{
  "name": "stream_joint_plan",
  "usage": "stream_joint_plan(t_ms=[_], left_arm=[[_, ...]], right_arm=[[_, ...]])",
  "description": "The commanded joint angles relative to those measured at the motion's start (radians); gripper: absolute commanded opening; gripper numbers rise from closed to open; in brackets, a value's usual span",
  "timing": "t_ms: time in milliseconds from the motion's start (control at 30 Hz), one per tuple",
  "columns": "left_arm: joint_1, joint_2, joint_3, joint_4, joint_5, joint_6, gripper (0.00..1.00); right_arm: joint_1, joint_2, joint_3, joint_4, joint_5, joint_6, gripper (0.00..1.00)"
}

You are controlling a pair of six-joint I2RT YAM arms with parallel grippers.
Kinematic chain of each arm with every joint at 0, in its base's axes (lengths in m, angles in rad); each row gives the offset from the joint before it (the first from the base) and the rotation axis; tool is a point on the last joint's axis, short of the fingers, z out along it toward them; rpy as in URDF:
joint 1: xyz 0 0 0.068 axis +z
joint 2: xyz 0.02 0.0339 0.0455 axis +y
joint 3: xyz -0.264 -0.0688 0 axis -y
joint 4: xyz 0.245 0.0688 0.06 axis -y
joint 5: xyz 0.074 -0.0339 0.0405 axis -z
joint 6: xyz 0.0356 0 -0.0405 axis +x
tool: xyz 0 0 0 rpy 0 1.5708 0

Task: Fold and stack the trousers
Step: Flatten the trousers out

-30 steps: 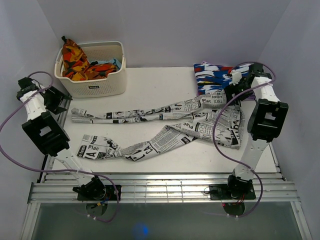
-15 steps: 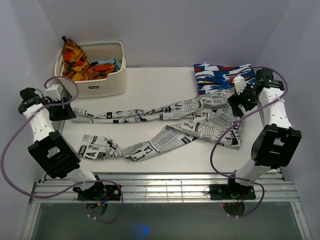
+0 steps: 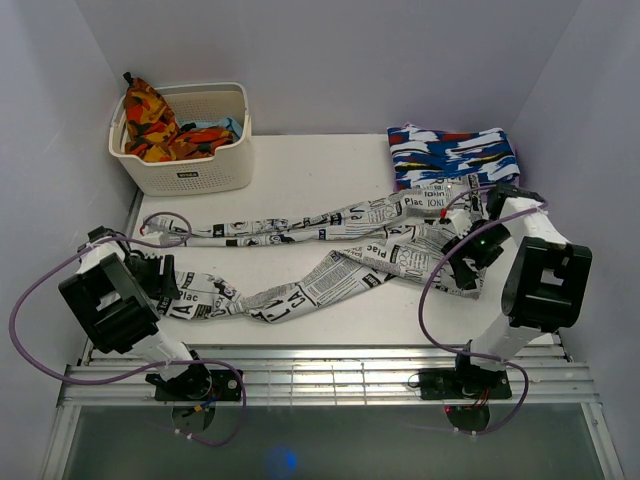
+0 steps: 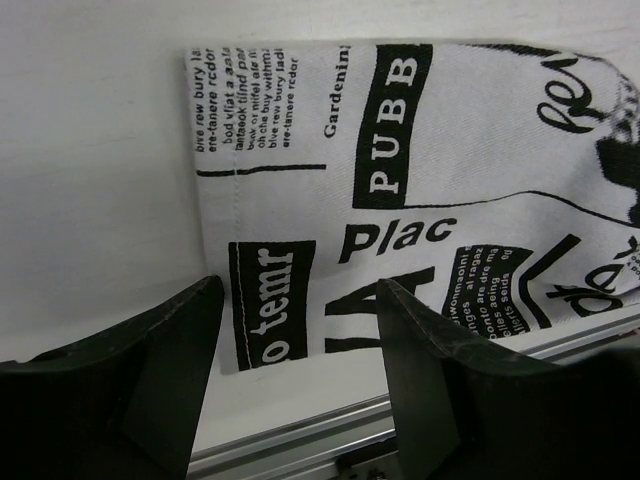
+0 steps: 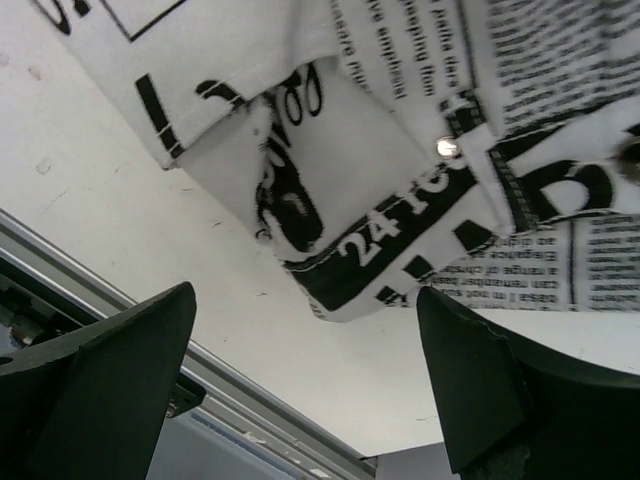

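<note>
1. White walls close a white bench (image 3: 310, 170) on three sides; from above, the arm bases sit at 6 o'clock.
2. At about 10 o'clock stands a cream perforated basket (image 3: 190, 175). Inside it, an orange-red-yellow patterned cloth (image 3: 148, 120) is heaped at the left and rises over the rim. A small blue-green piece of fabric (image 3: 218, 127) lies at the right.
3. At about 2 o'clock a blue-white-red folded garment (image 3: 455, 155) lies flat on the bench, in no container.
4. The trousers (image 3: 330, 265), white with black newspaper print, lie unfolded across the middle of the bench. The waist part is at 3 o'clock and both legs run toward 9 o'clock, the near one wrinkled.
5. The left pincer (image 3: 165, 282) is at 9 o'clock, low at the hem of the near leg. Its fingers (image 4: 150, 400) are spread with the hem corner between them, and nothing is pinched.
6. The right pincer (image 3: 463, 263) is at 3 o'clock over the waist part, also spread and holding nothing. Its wrist view shows a fabric corner with a metal snap (image 5: 447, 148).
</note>
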Motion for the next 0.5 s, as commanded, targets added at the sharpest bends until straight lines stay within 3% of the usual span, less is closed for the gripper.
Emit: stream_joint_plan(t_ms=[0, 133, 367, 467], left_arm=[[-0.006, -0.059, -0.032, 0.049, -0.01, 0.007, 0.73], [-0.006, -0.053, -0.029, 0.049, -0.001, -0.019, 0.73], [-0.006, -0.044, -0.012, 0.046, 0.042, -0.066, 0.74], [-0.006, -0.041, -0.014, 0.058, 0.045, -0.083, 0.74]], right_arm=[[0.031, -0.078, -0.048, 0.023, 0.018, -0.046, 0.97], [0.07, -0.127, -0.079, 0.005, -0.001, -0.069, 0.96], [0.18, -0.201, -0.281, 0.219, 0.114, -0.034, 0.91], [0.234, -0.172, -0.332, 0.313, 0.173, -0.013, 0.83]])
